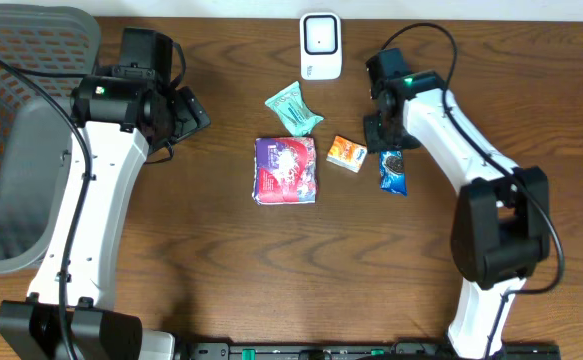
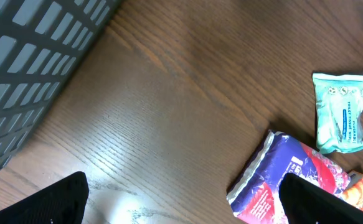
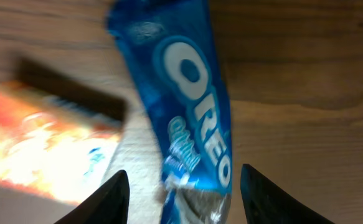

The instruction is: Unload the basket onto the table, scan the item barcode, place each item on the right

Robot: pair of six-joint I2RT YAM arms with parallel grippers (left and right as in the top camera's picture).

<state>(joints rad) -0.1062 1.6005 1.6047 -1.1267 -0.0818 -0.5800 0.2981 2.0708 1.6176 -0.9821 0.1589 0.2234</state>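
Blue Oreo pack [image 1: 392, 171] lies flat right of centre in the overhead view, just beside the orange box [image 1: 347, 153]; my right gripper [image 3: 184, 173] hangs over it, closing, 2 fingers straddling it untouched; my left gripper [image 2: 184, 180] gapes empty near the basket [image 1: 11, 60], upper left.

The left gripper [image 2: 190, 202] is hanging high with jaws spread wide; the right gripper [image 3: 184, 196] is pointing straight down, its 2 fingers [image 3: 109, 200] standing apart.
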